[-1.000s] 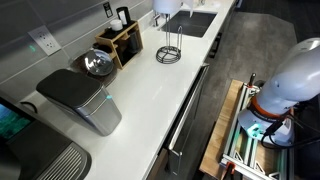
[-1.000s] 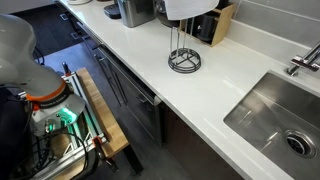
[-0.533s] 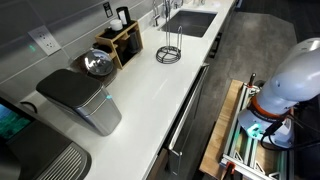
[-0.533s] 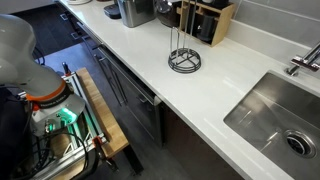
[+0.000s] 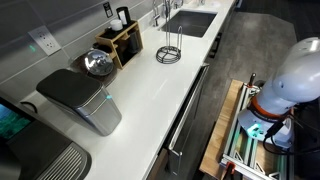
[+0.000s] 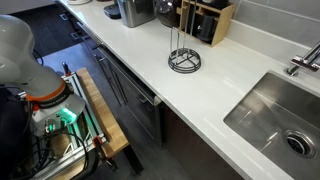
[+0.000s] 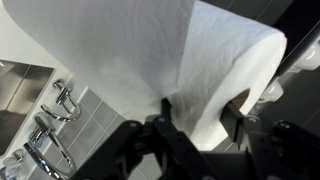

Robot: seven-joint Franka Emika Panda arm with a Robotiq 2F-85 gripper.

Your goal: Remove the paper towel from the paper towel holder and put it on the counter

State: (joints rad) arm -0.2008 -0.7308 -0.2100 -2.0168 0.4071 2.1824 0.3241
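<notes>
1. Only in wrist view: paper towel (image 7: 150,60), filling frame; nowhere on counter (image 5: 150,95) in either exterior view.
2. Clamped on its side by gripper (image 7: 200,108), paper bulging between dark fingers (image 7: 165,112).
3. Bare and upright near sink (image 6: 275,120): paper towel holder (image 6: 184,60).
4. Likely light, soft, crushable; outer sheet apt to slip or unwind.
5. Best gripped across full body, mid-height, moderate squeeze; set down on flat end.

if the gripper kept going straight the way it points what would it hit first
The paper towel: in the wrist view the roll sits right ahead of the gripper, between its fingers. Beyond it show a faucet and tiled wall, but how far off is unclear.
</notes>
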